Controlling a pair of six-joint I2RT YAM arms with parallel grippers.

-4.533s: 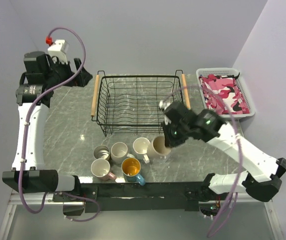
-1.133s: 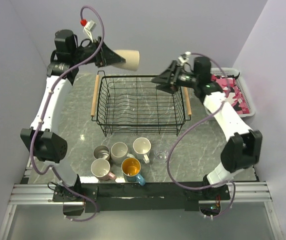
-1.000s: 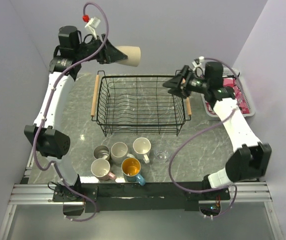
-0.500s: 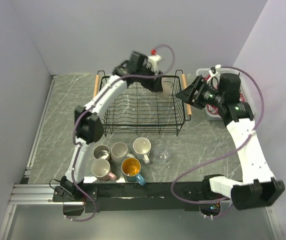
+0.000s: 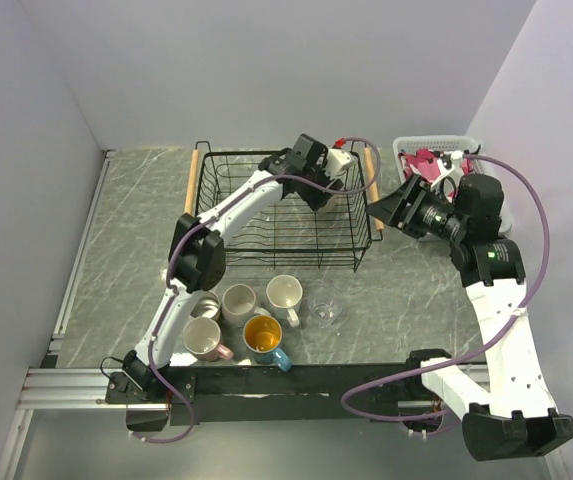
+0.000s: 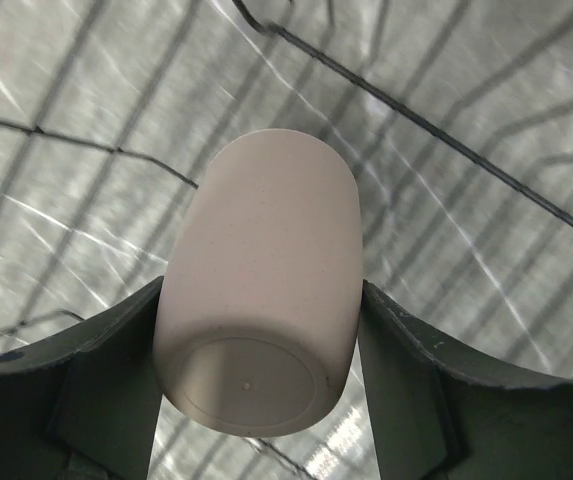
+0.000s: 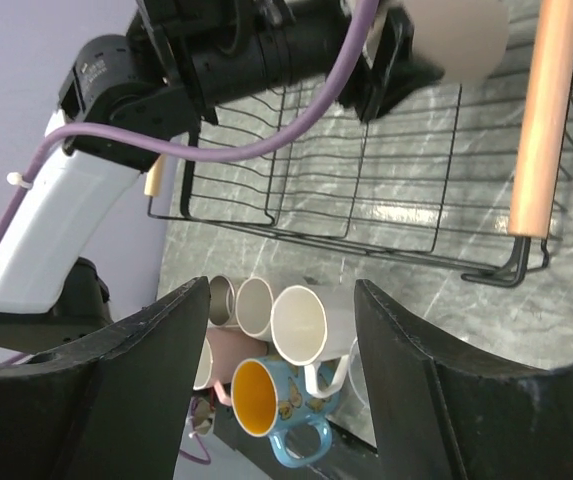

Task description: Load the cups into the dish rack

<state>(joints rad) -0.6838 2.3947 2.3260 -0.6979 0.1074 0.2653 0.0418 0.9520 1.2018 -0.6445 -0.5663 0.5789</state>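
My left gripper (image 6: 261,290) is shut on the tan cup (image 6: 261,300), gripping its sides near the base, with its mouth pointing down over the wires of the dish rack (image 6: 416,120). In the top view the left gripper (image 5: 318,188) hangs over the back right part of the dish rack (image 5: 286,268), and the wrist hides the cup. My right gripper (image 5: 381,208) stands open and empty beside the rack's right handle (image 7: 546,120). The tan cup (image 7: 456,35) also shows in the right wrist view. In front of the rack stand the steel cup (image 5: 203,303), two white mugs (image 5: 238,303) (image 5: 284,295), pink mug (image 5: 203,338), blue mug (image 5: 264,338) and clear glass (image 5: 327,312).
A white plastic basket (image 5: 406,148) with pink camouflage cloth sits at the back right, partly behind my right arm. Grey walls close in on the left, back and right. The arm mounting rail (image 5: 296,378) runs along the near edge.
My left arm has swung the tan cup from above the back left corner to over the rack's back right part. The right gripper has drawn back to the right, off the rack.
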